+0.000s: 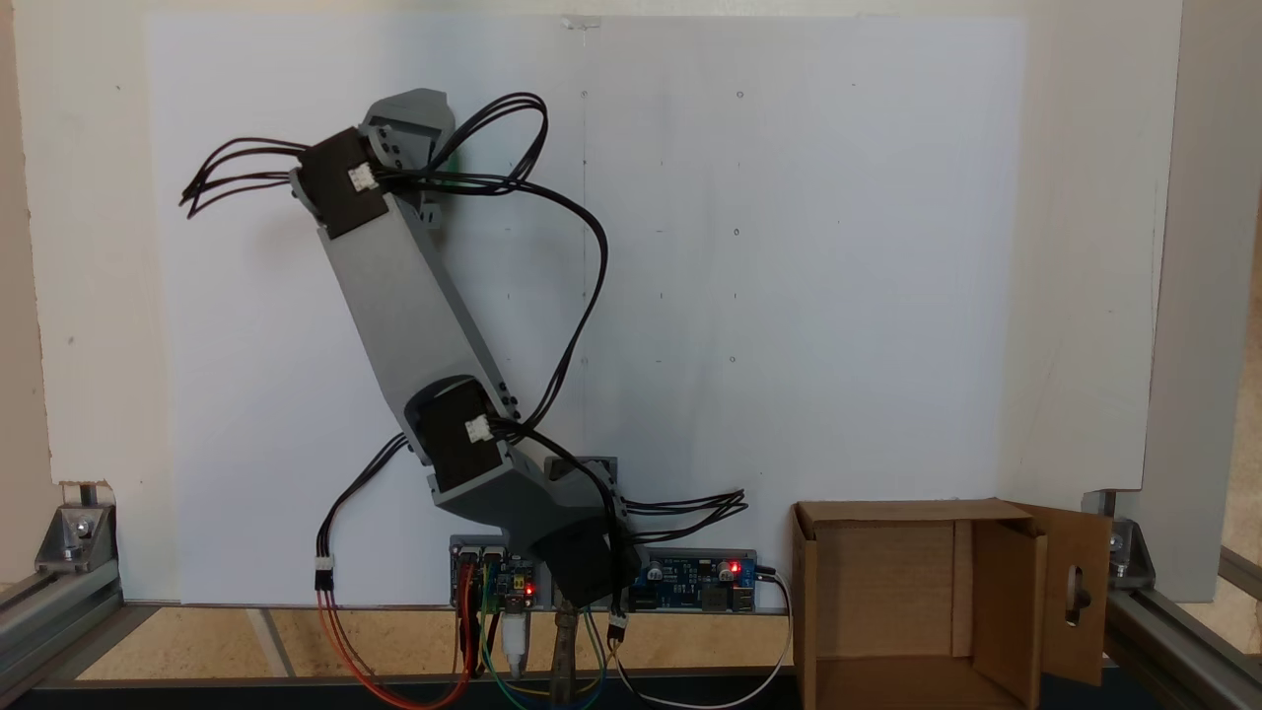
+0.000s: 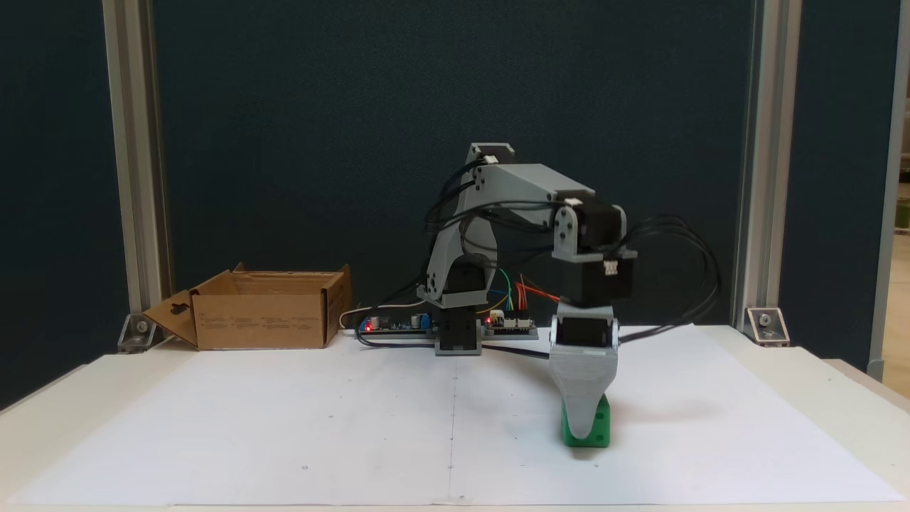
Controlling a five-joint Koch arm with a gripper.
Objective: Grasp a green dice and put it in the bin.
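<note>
1. Gripper point(image 2: 584, 427): in a fixed view the grey tapered finger point(image 2: 581, 387) points straight down, its tip at the level of the white paper sheet point(image 2: 284, 419). The jaws stand one behind the other for this camera, so the width of the gap cannot be told.
2. Green dice point(image 2: 601, 425): it sits on the paper sheet directly behind the finger, which covers its middle; green shows on both sides of the tip. Whether the jaws clasp it cannot be told. In the other fixed view only a green sliver point(image 1: 452, 163) shows beside the gripper head, the arm covering the rest.
3. Arm point(image 1: 404, 306): seen from above, it reaches from its base at the near edge of the sheet toward the far left part. Black cables point(image 1: 582, 266) loop around the wrist and elbow.
4. Base area: circuit boards point(image 1: 690, 580) with red lights sit at the sheet's edge beside the arm's base, with coloured wires point(image 1: 473, 671) running off them.
5. Bin point(image 2: 266, 313): the open cardboard box stands off the sheet at the table's near right corner in that view, well apart from the dice. A flap with a slot cut-out point(image 2: 174, 316) hangs outward. Its interior point(image 1: 887, 582) appears bare.
6. Surroundings: aluminium frame posts point(image 2: 135, 178) stand at the table corners.
</note>
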